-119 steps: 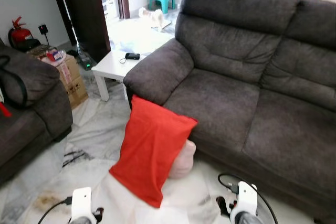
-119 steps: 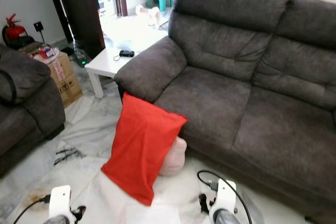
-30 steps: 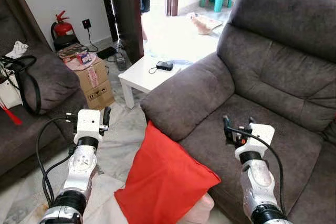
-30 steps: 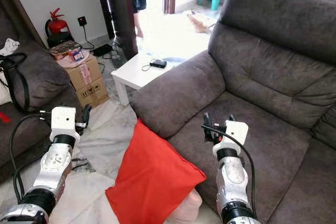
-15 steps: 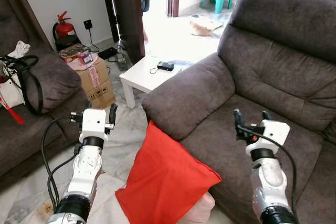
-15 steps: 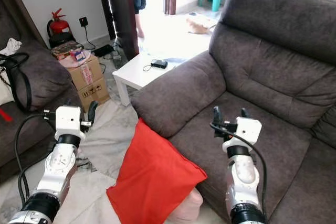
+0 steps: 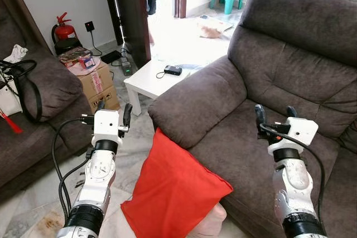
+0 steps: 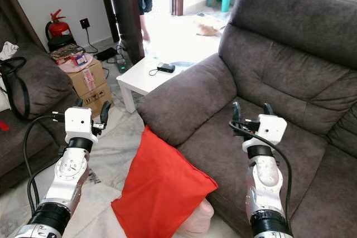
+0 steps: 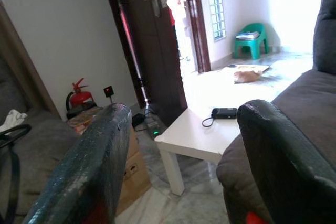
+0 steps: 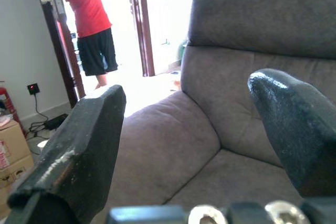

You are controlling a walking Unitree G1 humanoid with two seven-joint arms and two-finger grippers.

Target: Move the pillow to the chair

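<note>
A red pillow (image 7: 174,189) stands tilted on the floor, leaning against the front of the dark grey sofa (image 7: 290,76) below its armrest (image 7: 195,100). My left gripper (image 7: 114,110) is raised to the pillow's upper left, above the floor, open and holding nothing. Over the sofa seat, right of the pillow, my right gripper (image 7: 274,113) is raised too, open and empty. Both point their fingers forward. The left wrist view looks between its fingers (image 9: 89,166) at the white table; the right wrist view looks between its fingers (image 10: 79,145) at the sofa back.
A low white side table (image 7: 152,79) with a small black device stands beyond the armrest. A cardboard box (image 7: 99,82) and a fire extinguisher (image 7: 64,26) sit near the door. A dark grey seat (image 7: 39,121) with a bag stands left. A person (image 10: 90,22) stands in the doorway.
Both arms have come up from the bottom edge to chest height, and the right one is still moving slowly. The pillow has not moved.
</note>
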